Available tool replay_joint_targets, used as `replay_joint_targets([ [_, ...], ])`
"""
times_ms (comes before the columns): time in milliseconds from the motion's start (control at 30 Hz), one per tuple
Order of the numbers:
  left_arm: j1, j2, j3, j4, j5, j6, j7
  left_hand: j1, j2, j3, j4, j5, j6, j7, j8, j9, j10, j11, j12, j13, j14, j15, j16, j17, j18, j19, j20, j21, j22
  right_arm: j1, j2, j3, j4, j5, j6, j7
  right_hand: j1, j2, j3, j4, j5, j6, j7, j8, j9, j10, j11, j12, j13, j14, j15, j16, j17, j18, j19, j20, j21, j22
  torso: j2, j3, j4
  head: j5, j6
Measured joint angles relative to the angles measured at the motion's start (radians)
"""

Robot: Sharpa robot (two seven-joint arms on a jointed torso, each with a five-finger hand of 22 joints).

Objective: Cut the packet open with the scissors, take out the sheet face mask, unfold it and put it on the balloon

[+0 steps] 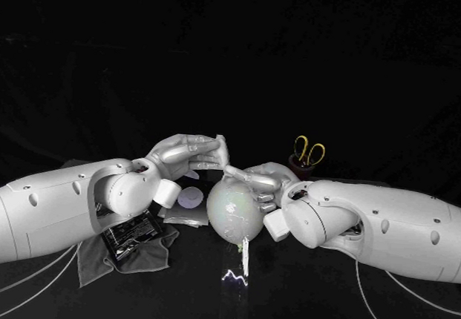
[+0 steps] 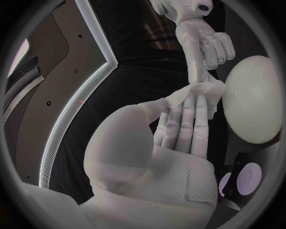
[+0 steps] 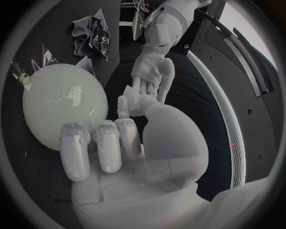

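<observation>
One pale glossy balloon (image 1: 232, 208); left robot hand (image 1: 182, 157) pinches crumpled white mask (image 2: 205, 93).

R hand (image 3: 119, 152) by balloon (image 3: 62, 107), L hand (image 3: 152, 78) opp, mask (image 3: 138, 101) betw them

This looks like a robotics lab or demonstration stand. A balloon (image 1: 234, 208) sits on a clear stand (image 1: 244, 261) on a black table (image 1: 315, 307), and everything behind the balloon is black. Scissors (image 1: 308, 151) stand in a dark cup (image 1: 300, 166) behind it to the right. White robot arms (image 1: 44, 212) reach in from both sides of it.
</observation>
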Motion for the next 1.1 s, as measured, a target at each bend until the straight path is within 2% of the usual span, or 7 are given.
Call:
replay_joint_targets([
  [233,0.000,0.001,0.000,0.001,0.003,-0.001,0.002,-0.001,0.001,0.000,0.000,0.000,0.000,0.000,0.000,0.000,0.000,0.000,0.000,0.000,0.000,0.000,0.000,0.000,0.000,0.000,0.000,0.000,0.000,0.000,0.003,0.000,-0.003,0.072,-0.001,0.034,0.041,0.041,0.004,-0.017,0.000,0.001,-0.001,-0.004,0.000,0.001,0.001,0.011,0.000,0.000,0.007,-0.003,0.000,0.000,0.000,0.000,-0.001,0.000,0.000,-0.0004,0.0005,0.001,0.000],
  [333,0.000,0.001,0.000,0.001,0.004,-0.002,0.003,-0.002,0.001,0.000,0.000,0.000,0.000,0.000,0.000,0.000,0.000,0.000,0.000,0.000,0.000,0.000,0.000,0.000,0.000,0.000,0.000,0.000,0.000,0.000,0.004,0.000,-0.005,0.093,-0.002,0.048,0.059,0.045,0.011,-0.026,0.000,0.010,-0.003,-0.004,-0.001,0.001,0.001,0.013,0.000,0.000,0.007,0.000,0.000,0.000,0.000,0.000,0.001,0.001,0.000,-0.0005,0.0004,0.002,0.001],
  [500,0.000,0.001,0.000,0.001,0.005,-0.002,0.004,-0.002,0.000,0.000,0.000,0.000,-0.001,0.000,0.000,0.000,0.000,0.000,0.000,0.000,0.000,0.000,0.000,-0.002,0.000,0.000,0.000,0.000,0.000,0.000,0.005,0.000,-0.005,0.114,-0.004,0.068,0.116,0.067,0.036,-0.062,0.000,0.030,-0.015,0.003,0.006,0.000,0.001,0.023,0.000,0.000,0.007,0.001,0.000,0.000,0.000,0.000,0.005,0.001,0.000,-0.0001,-0.0001,0.003,0.001],
  [633,0.000,0.001,0.000,0.001,0.005,-0.003,0.004,-0.002,0.000,0.000,0.000,0.000,-0.002,-0.001,0.000,0.000,0.000,0.000,0.000,0.000,0.000,0.000,0.000,-0.002,0.000,0.000,0.000,0.000,0.000,-0.001,0.004,0.000,-0.005,0.127,-0.005,0.081,0.181,0.081,0.073,-0.121,0.000,0.047,-0.032,0.022,0.015,-0.001,-0.016,0.030,0.001,-0.002,-0.003,0.001,-0.001,0.000,-0.002,0.002,0.005,0.001,0.000,0.0001,-0.0006,0.004,0.001],
  [733,0.000,0.001,0.000,0.001,0.006,-0.003,0.004,-0.002,0.000,0.000,0.000,0.000,-0.004,0.000,0.000,0.000,0.000,0.000,0.000,0.000,0.000,0.000,0.000,-0.002,0.000,0.000,0.000,0.000,0.000,-0.001,0.004,0.000,-0.005,0.133,-0.006,0.088,0.204,0.077,0.106,-0.164,-0.001,0.051,-0.036,0.036,0.023,0.001,-0.021,0.033,0.001,0.002,-0.010,0.001,-0.001,0.000,0.000,-0.008,0.005,0.001,0.000,0.0000,-0.0008,0.003,0.001],
  [833,0.000,0.001,0.000,0.001,0.006,-0.004,0.004,-0.002,0.000,0.000,0.000,-0.001,-0.004,0.000,0.001,0.000,0.000,0.000,0.000,0.000,0.000,0.000,0.000,-0.003,0.000,-0.004,0.004,0.000,0.000,-0.001,0.004,0.000,-0.005,0.137,-0.006,0.092,0.210,0.072,0.124,-0.185,-0.004,0.051,-0.036,0.045,0.032,0.003,-0.023,0.033,0.000,0.002,-0.010,0.001,-0.001,0.000,0.000,-0.012,0.005,0.001,0.000,0.0002,-0.0008,0.002,0.000],
  [1100,0.000,0.002,0.000,0.001,0.006,-0.006,0.004,-0.004,-0.001,0.000,0.000,-0.001,-0.005,-0.002,0.005,0.000,0.000,0.000,0.000,0.000,0.003,0.004,-0.004,-0.003,0.000,-0.004,0.004,0.000,0.000,-0.001,0.003,0.000,-0.004,0.143,-0.006,0.097,0.203,0.065,0.126,-0.190,-0.006,0.051,-0.036,0.049,0.043,0.003,-0.023,0.033,0.000,0.002,-0.010,0.000,0.000,0.000,0.000,-0.012,0.005,0.000,0.000,0.0002,-0.0007,0.000,0.000],
])
